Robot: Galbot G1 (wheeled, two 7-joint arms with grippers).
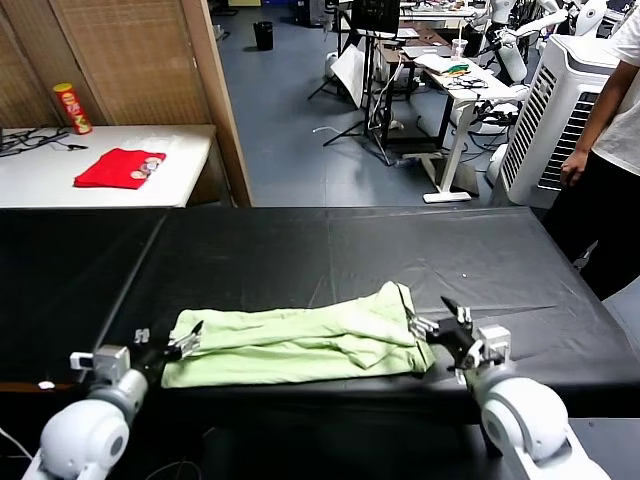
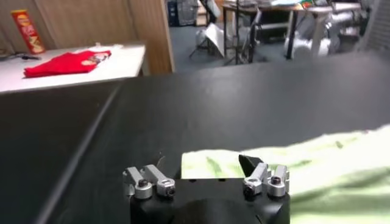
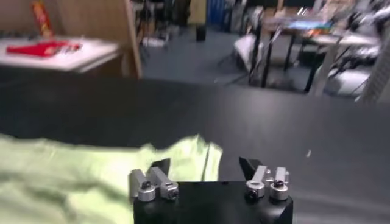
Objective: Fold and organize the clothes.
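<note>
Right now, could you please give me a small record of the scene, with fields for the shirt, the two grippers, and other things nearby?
shirt: pale green shirt, folded into a long band, lying near the front edge of the black table
left gripper: left gripper, open, at the shirt's left end
right gripper: right gripper, open, at the shirt's right end
held: nothing
other: red garment and snack can on the white side table
</note>
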